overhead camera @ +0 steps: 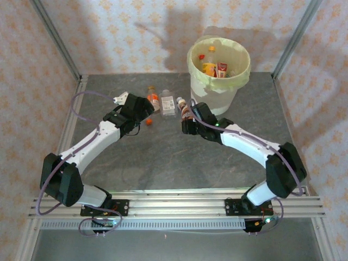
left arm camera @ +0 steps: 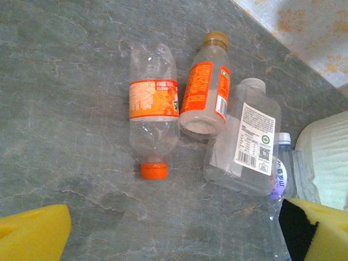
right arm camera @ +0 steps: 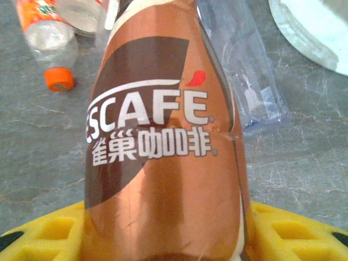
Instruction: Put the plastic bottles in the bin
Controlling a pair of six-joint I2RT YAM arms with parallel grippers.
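Right gripper (overhead camera: 186, 115) is clamped on brown coffee bottle (right arm camera: 163, 136) for transfer to bin (overhead camera: 218, 81) | left gripper (left arm camera: 174, 234) is held wide open, empty, above orange-capped bottle (left arm camera: 154, 125)

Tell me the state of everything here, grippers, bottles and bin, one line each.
left gripper: open, empty.
right gripper: shut on coffee bottle.
coffee bottle: gripped, not yet binned.
orange-cap bottle: capped, crumpled, lying on table.
gold-cap bottle: capped, lying on table.
white-label bottle: lying on table.
blue-label bottle: lying by the bin.
bin: upright, open, holding binned bottles.
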